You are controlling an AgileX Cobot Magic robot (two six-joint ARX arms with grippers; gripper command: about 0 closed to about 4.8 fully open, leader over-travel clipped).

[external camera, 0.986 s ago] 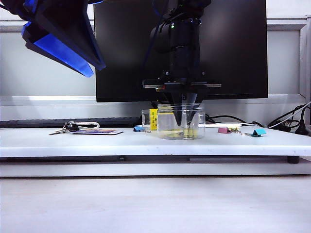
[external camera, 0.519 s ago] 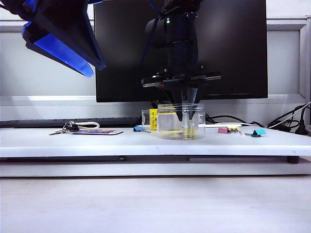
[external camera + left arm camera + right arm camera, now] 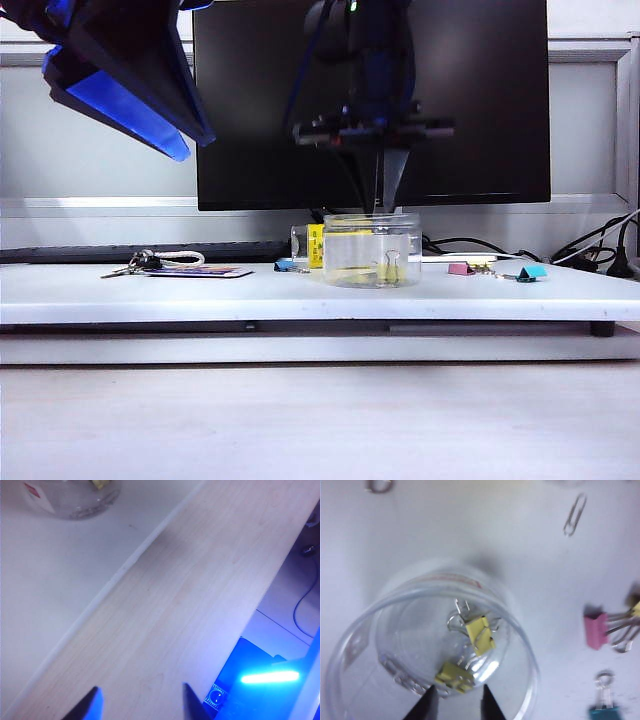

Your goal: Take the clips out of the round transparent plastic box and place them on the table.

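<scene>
Hovering high and well left of the jar (image 3: pixel 372 250), left gripper (image 3: pixel 142 700) part open, jar on the table (image 3: pixel 200 290) holding yellow clips (image 3: pixel 480 635), right gripper (image 3: pixel 455 702) just above its mouth, fingers parted, gripping nothing.

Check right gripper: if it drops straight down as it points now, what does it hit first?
Likely the yellow clips on the jar floor. The right gripper hangs over the open mouth, jaws part open and empty; depth is unclear.

The round transparent plastic box (image 3: pixel 75 497) and teal clip (image 3: pixel 604 712) are cut off by picture edges.
</scene>
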